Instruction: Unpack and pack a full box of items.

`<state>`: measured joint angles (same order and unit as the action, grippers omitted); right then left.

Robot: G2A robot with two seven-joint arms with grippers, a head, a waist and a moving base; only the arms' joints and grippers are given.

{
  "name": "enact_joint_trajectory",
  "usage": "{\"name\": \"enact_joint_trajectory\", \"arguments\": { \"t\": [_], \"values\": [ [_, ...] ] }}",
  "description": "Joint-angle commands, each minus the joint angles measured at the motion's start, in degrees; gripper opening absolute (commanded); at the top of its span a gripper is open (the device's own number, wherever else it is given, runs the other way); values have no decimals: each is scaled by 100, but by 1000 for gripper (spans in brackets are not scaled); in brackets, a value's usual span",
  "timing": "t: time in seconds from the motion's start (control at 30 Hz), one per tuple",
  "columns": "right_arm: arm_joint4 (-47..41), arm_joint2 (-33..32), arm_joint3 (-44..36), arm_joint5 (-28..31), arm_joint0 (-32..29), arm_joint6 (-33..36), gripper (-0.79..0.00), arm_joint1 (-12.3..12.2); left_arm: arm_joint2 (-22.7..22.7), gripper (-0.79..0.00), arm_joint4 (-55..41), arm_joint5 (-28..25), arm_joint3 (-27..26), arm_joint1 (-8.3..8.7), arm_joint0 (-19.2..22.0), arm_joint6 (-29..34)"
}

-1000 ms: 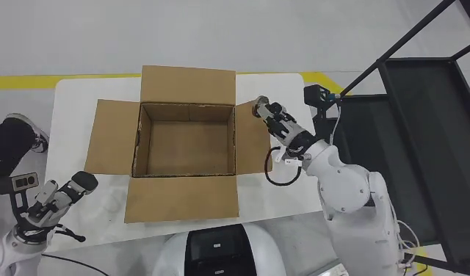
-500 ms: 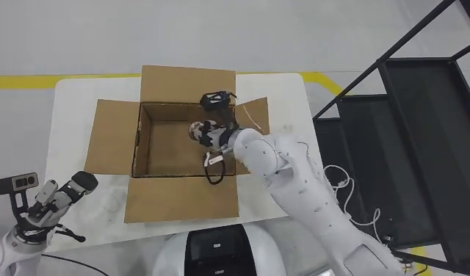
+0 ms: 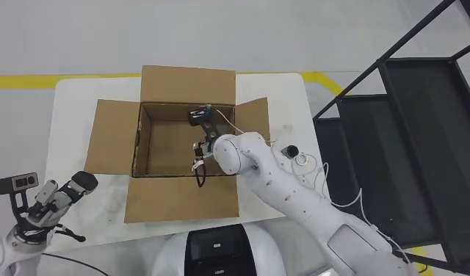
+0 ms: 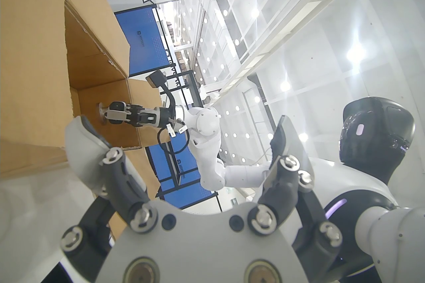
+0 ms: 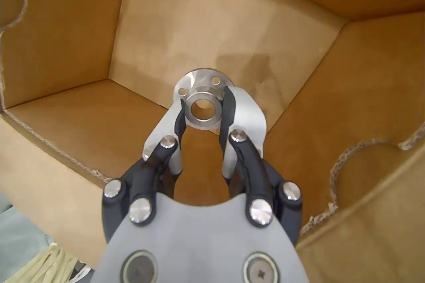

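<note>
Steel, polished bright: a round flange point(image 5: 199, 80) with a raised hollow hub and small bolt holes through its plate. The right gripper point(image 5: 205, 102) has it clamped by the hub, inside the open cardboard box point(image 5: 66, 15). The left gripper point(image 4: 181, 131) is spread wide, holding nothing, by the near left corner of the white table point(image 3: 73, 114).

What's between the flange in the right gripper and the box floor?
Nothing visible. The right gripper holds the metal flange inside the open box, with only plain cardboard floor straight ahead of it.
</note>
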<state>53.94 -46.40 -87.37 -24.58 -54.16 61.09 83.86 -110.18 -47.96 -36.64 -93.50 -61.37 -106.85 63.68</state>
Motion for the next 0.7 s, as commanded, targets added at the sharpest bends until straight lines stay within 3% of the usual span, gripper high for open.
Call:
{"name": "enact_joint_trajectory", "arguments": {
  "t": [0.0, 0.17, 0.3, 0.5, 0.67],
  "values": [
    [-312, -189, -240, 64, -113, -135, 0, -8, 0, 0, 0, 0, 0, 0, 0, 0],
    [-829, -893, -1090, 579, -634, -636, 0, -130, 0, 0, 0, 0, 0, 0, 0, 0],
    [-586, -1541, -2055, 734, -1176, -708, 0, -290, 0, 0, 0, 0, 0, 0, 0, 0],
    [188, -2483, -3478, 546, -2032, -697, 0, -484, 0, 0, 0, 0, 0, 0, 0, 0],
    [757, -3063, -4027, 134, -2661, -807, 0, -562, 0, 0, 0, 0, 0, 0, 0, 0]
  ]
}}
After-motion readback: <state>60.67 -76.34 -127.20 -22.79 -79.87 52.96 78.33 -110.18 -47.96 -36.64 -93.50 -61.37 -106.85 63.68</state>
